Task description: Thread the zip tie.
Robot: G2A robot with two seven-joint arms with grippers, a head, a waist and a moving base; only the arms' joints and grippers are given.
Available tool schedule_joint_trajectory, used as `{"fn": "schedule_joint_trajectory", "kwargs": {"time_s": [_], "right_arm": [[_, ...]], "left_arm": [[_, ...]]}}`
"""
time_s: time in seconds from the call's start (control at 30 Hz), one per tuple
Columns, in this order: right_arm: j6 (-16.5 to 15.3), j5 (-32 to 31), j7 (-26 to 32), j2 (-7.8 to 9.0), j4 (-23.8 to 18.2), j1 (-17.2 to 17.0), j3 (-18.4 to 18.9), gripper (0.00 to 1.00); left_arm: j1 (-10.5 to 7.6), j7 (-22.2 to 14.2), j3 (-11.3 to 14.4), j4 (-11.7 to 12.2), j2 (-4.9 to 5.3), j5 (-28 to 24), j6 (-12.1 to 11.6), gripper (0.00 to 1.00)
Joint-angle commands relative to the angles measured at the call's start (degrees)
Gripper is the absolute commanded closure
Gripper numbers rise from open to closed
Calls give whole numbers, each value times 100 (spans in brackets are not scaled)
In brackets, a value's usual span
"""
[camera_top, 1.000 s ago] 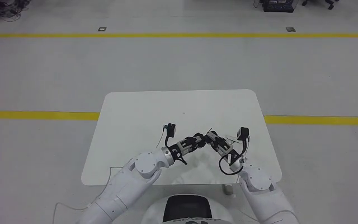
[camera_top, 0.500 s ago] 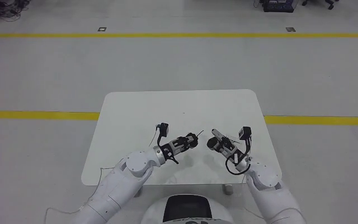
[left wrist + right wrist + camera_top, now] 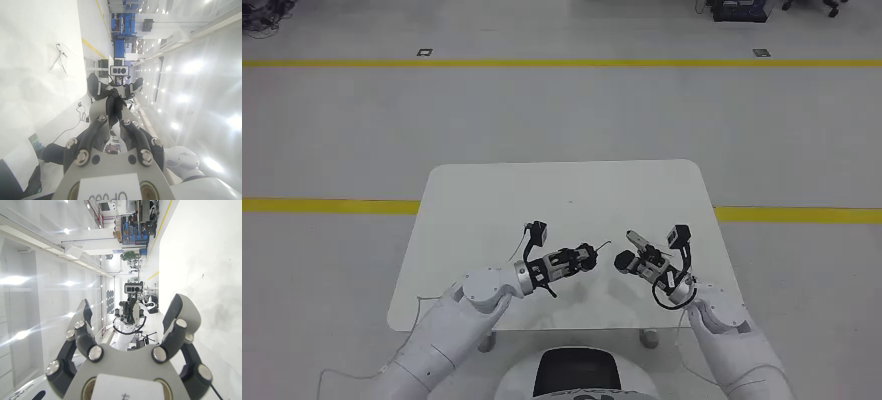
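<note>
My left gripper (image 3: 589,257) hovers over the near middle of the white table (image 3: 492,200), shut on a thin black zip tie (image 3: 593,245) whose end sticks out past the fingertips. In the left wrist view the zip tie (image 3: 114,106) runs dark between the closed fingers of that gripper (image 3: 114,93). My right gripper (image 3: 628,251) faces it a short gap away, open and holding nothing. In the right wrist view its gripper (image 3: 130,311) is spread wide, with the left gripper (image 3: 130,313) seen farther off between the fingers.
A thin dark strand (image 3: 60,56) lies on the table farther out, casting a shadow. The table's straight near edge runs beneath both arms. A yellow floor line (image 3: 332,206) runs past the table on both sides.
A second ago the two grippers met tip to tip over the table. They have since drawn apart, the left taking the zip tie with it and the right now open.
</note>
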Motion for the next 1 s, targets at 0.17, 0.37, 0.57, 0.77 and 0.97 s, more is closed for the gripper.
{"fn": "schedule_joint_trajectory", "kwargs": {"time_s": [0.17, 0.37, 0.57, 0.77, 0.97], "right_arm": [[40, 356, 2284, 187, 953, 608, 324, 0], [-108, 464, 3275, 279, 1662, 1201, -16, 0], [-147, 607, 3275, 367, 1864, 1441, -348, 0], [17, 906, 3275, 347, 1840, 1395, -498, 0], [79, 1489, 3275, 496, 1926, 1625, -1210, 0]], "left_arm": [[-118, -1352, -226, 280, 106, -651, 176, 100], [-152, -1840, -277, 425, 161, -849, 266, 100], [-213, -1735, -214, 423, 145, -888, 201, 100], [-219, -1732, -172, 504, 145, -942, 325, 100], [-413, -2683, -21, 960, 122, -1473, 447, 100]]}}
